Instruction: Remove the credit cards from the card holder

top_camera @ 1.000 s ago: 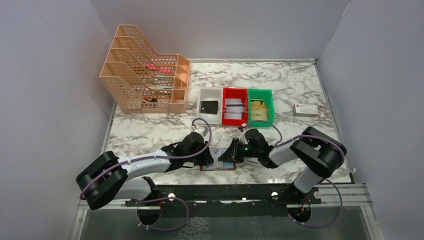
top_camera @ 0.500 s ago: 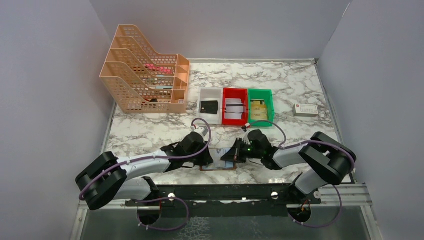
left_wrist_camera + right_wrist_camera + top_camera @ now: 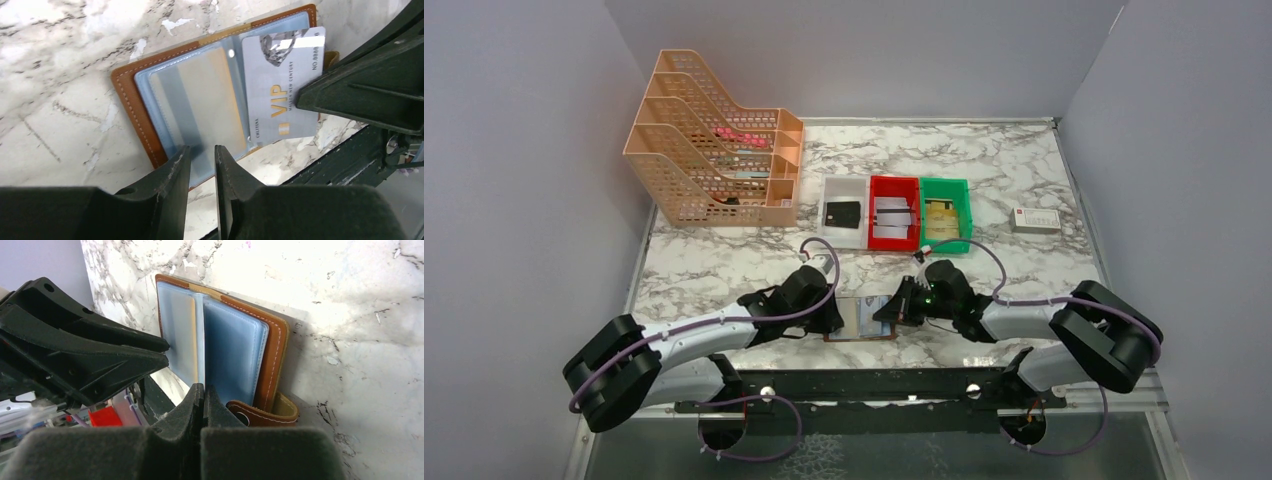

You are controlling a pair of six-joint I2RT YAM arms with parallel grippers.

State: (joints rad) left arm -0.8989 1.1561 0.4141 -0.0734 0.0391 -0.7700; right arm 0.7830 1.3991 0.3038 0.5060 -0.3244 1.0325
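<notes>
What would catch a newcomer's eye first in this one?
The open brown card holder at the near edge of the table, with a silver VIP card sticking partway out of a blue sleeve. The right hand is shut on that card while the left hand opens at the sleeves' edge. Behind, the white bin, red bin and green bin each hold cards.

Leather card holder, glossy credit card
</notes>
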